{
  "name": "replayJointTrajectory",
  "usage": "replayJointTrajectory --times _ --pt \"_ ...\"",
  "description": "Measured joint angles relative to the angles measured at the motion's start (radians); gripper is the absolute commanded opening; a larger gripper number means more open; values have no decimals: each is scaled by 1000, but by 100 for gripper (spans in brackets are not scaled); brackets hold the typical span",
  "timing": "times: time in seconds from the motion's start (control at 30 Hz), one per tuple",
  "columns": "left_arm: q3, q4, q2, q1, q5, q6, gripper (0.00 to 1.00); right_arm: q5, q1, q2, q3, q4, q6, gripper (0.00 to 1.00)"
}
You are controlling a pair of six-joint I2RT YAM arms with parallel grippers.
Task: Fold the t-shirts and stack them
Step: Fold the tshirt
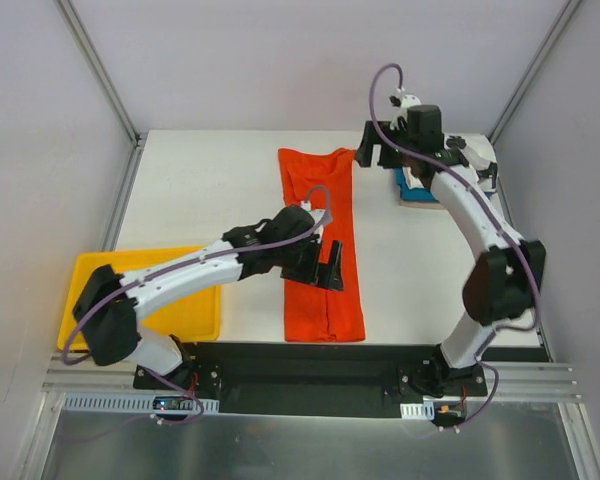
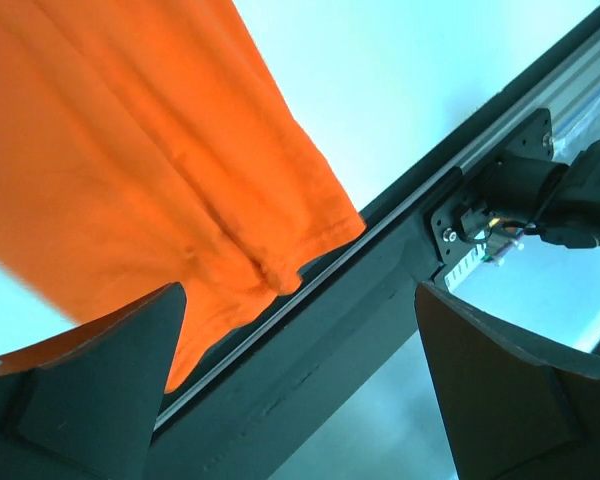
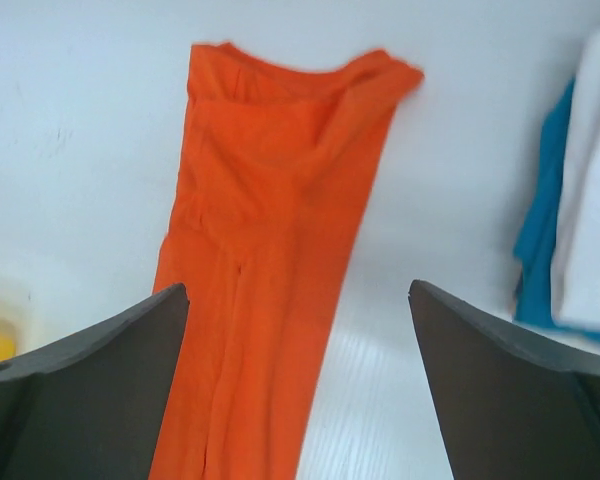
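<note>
No text, label, brand or number can be read in any of the views. The orange shirt [image 1: 320,250] is plain, with no print on the side that shows. The yellow tray [image 1: 195,315] at the near left corner of the bench bears no marking. The small board [image 2: 475,240] at the arm's base may carry lettering, but it is too small and blurred to tell.

Prob. robotics lab: white enclosure walls [image 1: 230,60], alu. rail [image 1: 310,385], 2 bolted arms.
</note>
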Motion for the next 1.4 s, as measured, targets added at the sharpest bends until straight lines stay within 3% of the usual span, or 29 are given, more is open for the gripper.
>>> replayJointTrajectory --times 0.1,0.23,0.43,0.63,0.77,0.8,0.97,1.0,1.33,1.4 --pt "-115 -2 -171 11 -61 -27 99 13 0 -275 -332 36 55 96" --pt "-301 -54 -347 32 -109 -81 99 10 3 -499 -685 11 173 97" --pt "-450 -79 -353 35 -98 -183 97 6 104 -689 -938 -132 293 97" --pt "-554 19 -318 35 -47 -264 82 -38 213 -920 -1087 -200 372 99" --pt "-570 90 -279 35 -24 -306 64 -97 245 -952 -1192 -226 406 99" --pt "-570 111 -263 35 -20 -314 55 -116 254 -949 -1212 -231 412 99" --pt "-570 165 -173 35 21 -330 39 -216 299 -922 -1260 -220 441 91" --pt "-570 168 -158 35 33 -336 32 -228 309 -915 -1265 -215 446 86" --pt "-571 197 -105 35 63 -349 0 -220 330 -846 -1311 -134 501 54" --pt "-568 202 -95 35 74 -348 0 -223 330 -812 -1310 -105 512 45"
